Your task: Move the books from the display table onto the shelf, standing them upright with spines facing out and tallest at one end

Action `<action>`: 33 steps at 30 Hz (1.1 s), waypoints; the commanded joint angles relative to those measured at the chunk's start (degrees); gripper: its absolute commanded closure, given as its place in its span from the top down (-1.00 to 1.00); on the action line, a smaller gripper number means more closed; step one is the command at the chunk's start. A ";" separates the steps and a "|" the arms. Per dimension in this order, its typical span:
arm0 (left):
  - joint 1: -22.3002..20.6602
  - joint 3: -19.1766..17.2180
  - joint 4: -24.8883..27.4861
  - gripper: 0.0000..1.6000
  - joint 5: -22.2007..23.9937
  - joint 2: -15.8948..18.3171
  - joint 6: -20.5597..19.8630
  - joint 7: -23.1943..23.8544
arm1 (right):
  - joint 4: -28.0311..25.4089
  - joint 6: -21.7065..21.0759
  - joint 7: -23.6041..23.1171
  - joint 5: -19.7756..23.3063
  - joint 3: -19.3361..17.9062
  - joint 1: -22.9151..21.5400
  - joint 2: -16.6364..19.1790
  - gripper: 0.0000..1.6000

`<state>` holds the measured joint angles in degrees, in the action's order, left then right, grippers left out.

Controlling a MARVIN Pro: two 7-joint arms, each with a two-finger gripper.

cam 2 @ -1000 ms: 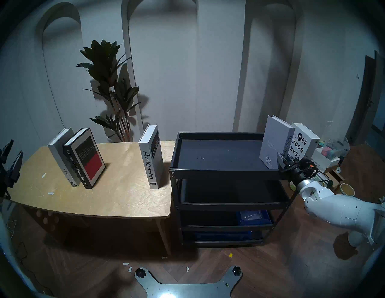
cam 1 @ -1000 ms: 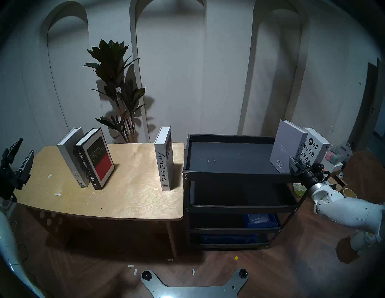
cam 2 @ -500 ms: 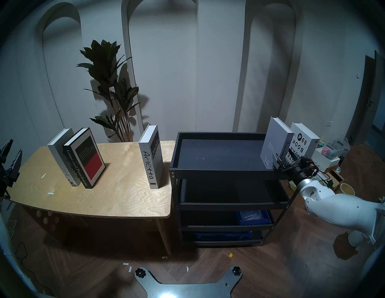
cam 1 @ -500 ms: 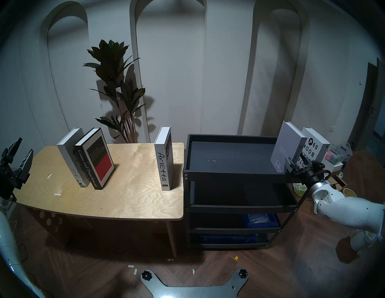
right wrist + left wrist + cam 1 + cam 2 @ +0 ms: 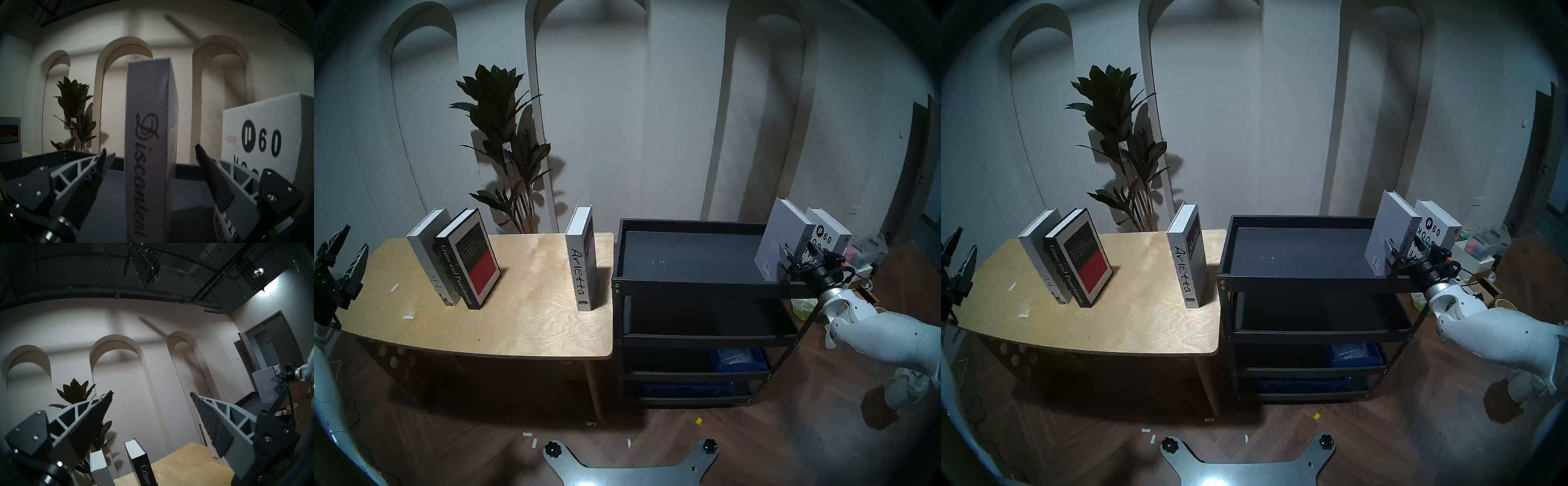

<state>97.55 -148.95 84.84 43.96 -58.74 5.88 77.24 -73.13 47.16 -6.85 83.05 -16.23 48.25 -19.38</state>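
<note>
The grey "Discontent" book (image 5: 784, 237) stands upright at the right end of the black trolley's top tray (image 5: 687, 288), spine toward me. The white "Yearbook 09" (image 5: 831, 232) stands just to its right. My right gripper (image 5: 799, 253) is open, with one finger on each side of the Discontent spine (image 5: 146, 169); its fingers (image 5: 214, 179) do not press the book. "Arietta" (image 5: 582, 261), "Crime and Punishment" (image 5: 471, 261) and the pale grey Statue of Liberty book (image 5: 426, 251) stand on the plywood table (image 5: 534, 325). My left gripper (image 5: 346, 246) is open and empty, off the table's left end.
A potted plant (image 5: 504, 135) stands behind the table. Blue bins (image 5: 738, 359) sit on the trolley's lower tiers. Boxes and clutter (image 5: 863, 254) lie on the floor to the right of the trolley. My base plate (image 5: 629, 470) is at the bottom.
The right gripper has risen along the Discontent spine and its fingers now stand wider apart. The book stands slightly more upright than a second ago. The left arm has barely moved.
</note>
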 commanded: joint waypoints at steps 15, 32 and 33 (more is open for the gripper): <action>-0.21 -0.19 1.51 1.00 0.22 0.05 -0.28 0.31 | -12.32 6.17 2.41 2.72 -4.44 -1.44 9.87 1.00; 4.28 -3.74 8.79 1.00 4.51 -3.36 -9.99 1.85 | -28.93 7.84 0.16 3.49 -5.22 0.00 11.88 1.00; 4.28 -3.74 8.79 1.00 4.51 -3.36 -9.99 1.85 | -28.93 7.84 0.16 3.49 -5.22 0.00 11.88 1.00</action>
<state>99.18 -150.49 88.28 45.55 -60.15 0.42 78.18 -96.83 54.22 -6.11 86.66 -21.65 47.72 -8.58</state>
